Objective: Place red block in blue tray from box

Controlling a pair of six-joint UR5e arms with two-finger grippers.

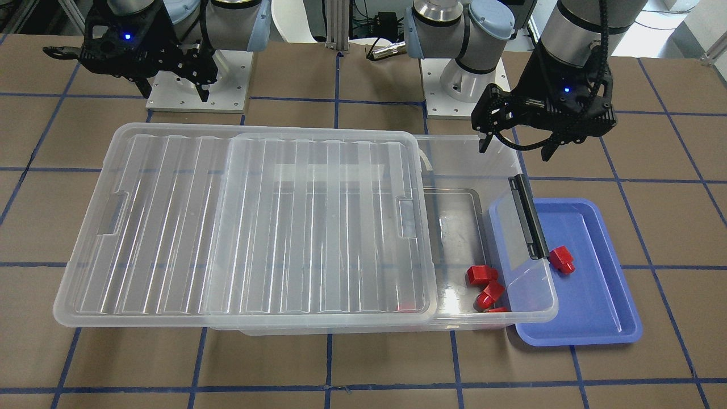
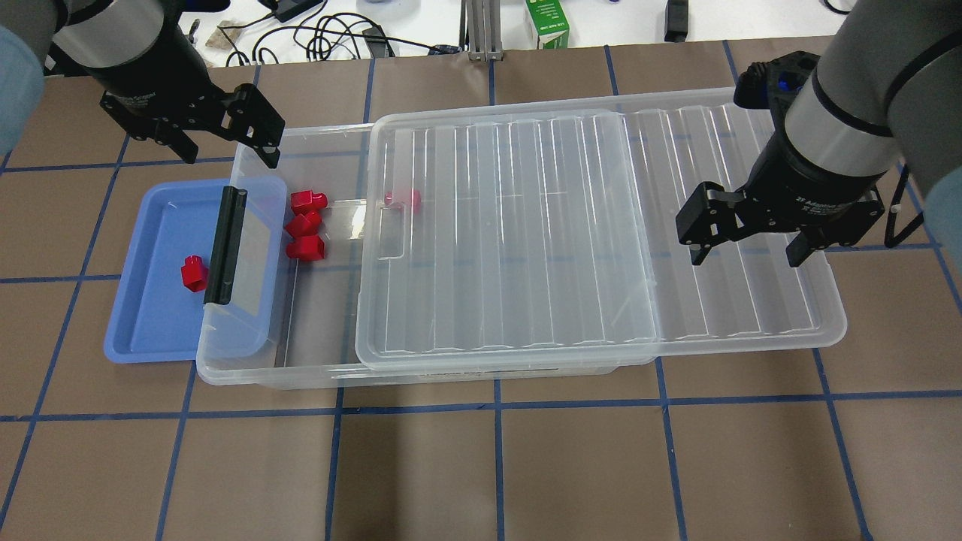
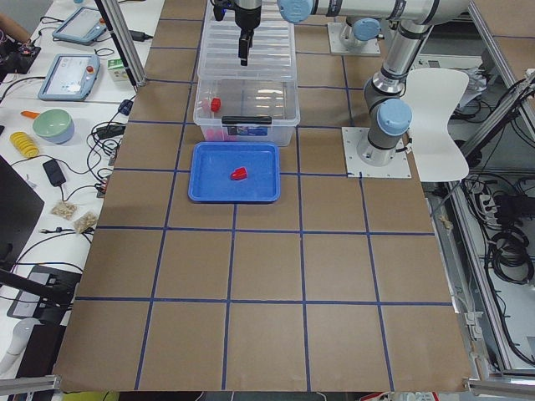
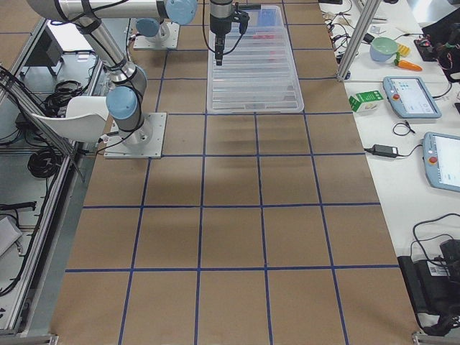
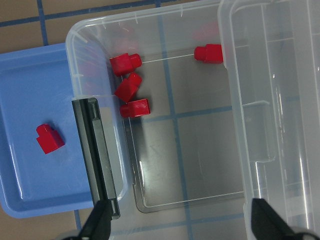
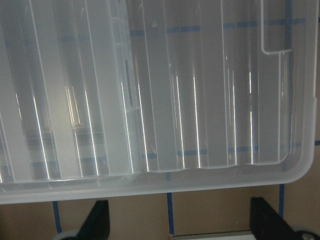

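The red block [image 2: 193, 273] lies in the blue tray [image 2: 150, 323], close to the box's black latch bar [image 2: 224, 244]; it also shows in the front view [image 1: 562, 259] and the left wrist view [image 5: 49, 138]. The clear box [image 2: 301, 372] has its ribbed lid [image 2: 511, 225] slid toward my right, so its left end is open. My left gripper [image 2: 225, 154] is open and empty, raised above the box's open end by the far rim. My right gripper [image 2: 745, 255] is open and empty over the lid's right end.
Three more red pieces [image 2: 304, 224] lie in the open end of the box, and one [image 2: 402, 197] lies under the lid's edge. The tray's right side is tucked under the box's rim. Cables and a green carton [image 2: 546, 22] lie beyond the table's far edge.
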